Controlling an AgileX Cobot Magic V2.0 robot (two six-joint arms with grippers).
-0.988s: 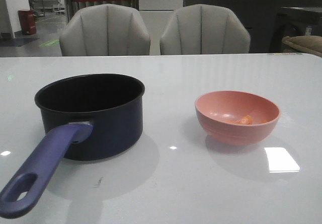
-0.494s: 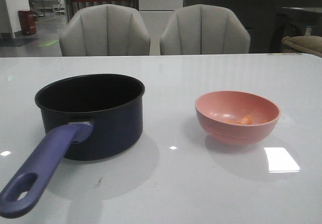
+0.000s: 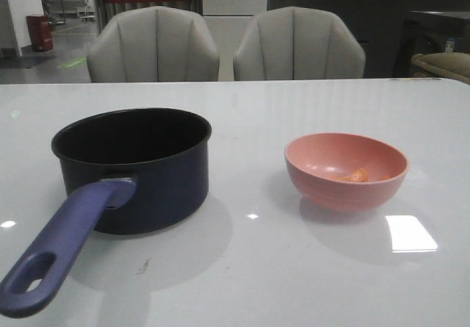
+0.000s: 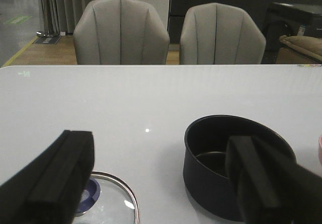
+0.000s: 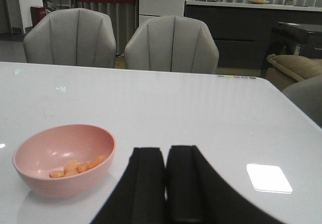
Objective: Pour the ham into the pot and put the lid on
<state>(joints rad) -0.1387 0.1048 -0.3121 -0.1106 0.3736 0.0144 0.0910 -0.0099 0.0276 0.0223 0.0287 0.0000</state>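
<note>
Ham (image 5: 76,167) sits in the bottom of a pink bowl (image 3: 346,171): a few small orange-pink chunks, slightly glossy, bunched together and taking up only a little of the bowl's floor. From the front just a sliver of orange shows over the rim. The bowl stands on the right half of the white table (image 3: 294,268), upright, with a smooth matte outside.

To its left, well apart from it, stands the pot (image 3: 132,169), a dark navy round saucepan with a black inside that looks bare from the front. One long purple-blue handle (image 3: 62,246) runs from its near wall toward the near left corner of the table, ending in an oval hole.

The lid (image 4: 108,201) lies flat on the table left of the pot, seen only in the left wrist view: a clear glass disc with a steel rim and a dark blue knob, partly hidden behind a black finger.

The left gripper (image 4: 166,183) hangs above the near table with its jaws spread wide, one finger over the lid and the other in front of the pot, nothing between them. The right gripper (image 5: 166,183) hovers to the right of the bowl, its two black fingers pressed together with only a thin seam between, holding nothing.

Two grey chairs (image 3: 224,44) stand at the far edge of the table.
</note>
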